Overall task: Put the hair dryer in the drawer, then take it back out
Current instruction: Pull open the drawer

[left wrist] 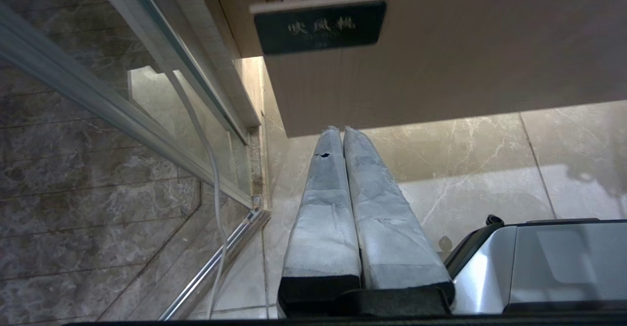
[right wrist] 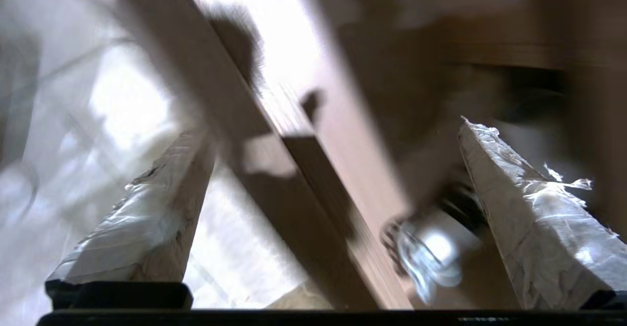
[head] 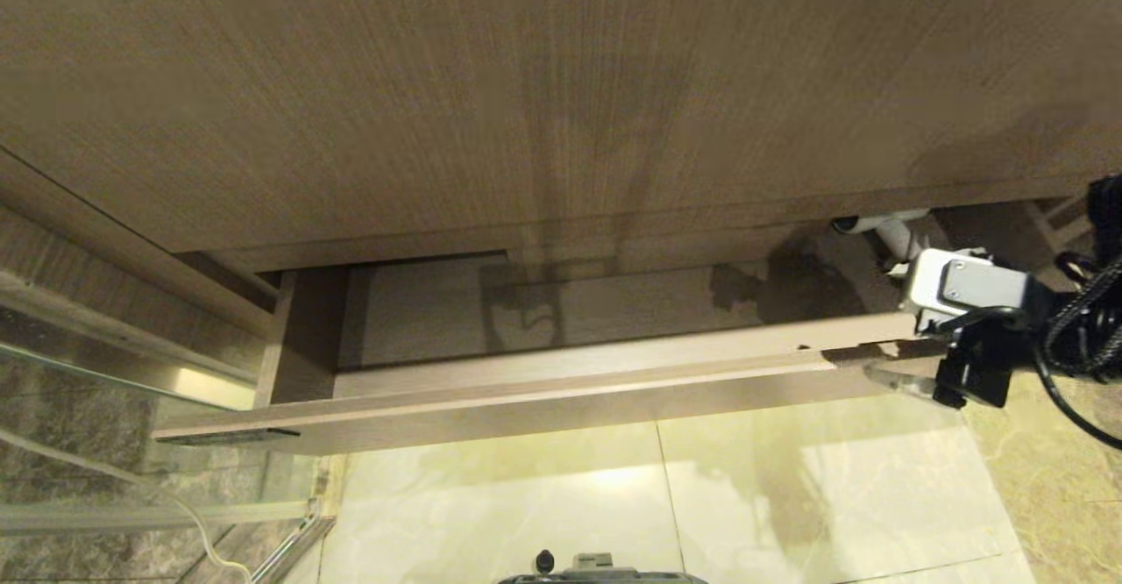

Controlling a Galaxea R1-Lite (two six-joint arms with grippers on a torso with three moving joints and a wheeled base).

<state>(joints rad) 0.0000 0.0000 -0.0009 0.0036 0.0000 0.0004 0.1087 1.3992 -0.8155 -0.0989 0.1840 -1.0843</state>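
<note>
The drawer (head: 561, 387) stands pulled out from the wood-grain vanity, with its light-brown floor bare across the left and middle. A white part of the hair dryer (head: 881, 229) shows inside at the drawer's right end; the right wrist view has it as a blurred white shape (right wrist: 431, 257). My right gripper (head: 885, 330) is open at that right end. Its taped fingers (right wrist: 147, 218) straddle the drawer's front panel (right wrist: 274, 159), holding nothing. In the left wrist view my left gripper (left wrist: 339, 131) is shut and empty, hanging low below the drawer's front (left wrist: 441, 66).
A glass partition with a metal rail (head: 105, 365) stands close on the left, and a white cable (left wrist: 210, 169) hangs beside it. A dark label plate (left wrist: 321, 27) sits on the drawer front's left end. Pale marble floor tiles (head: 701, 496) lie below, and my base (left wrist: 539, 262) is near.
</note>
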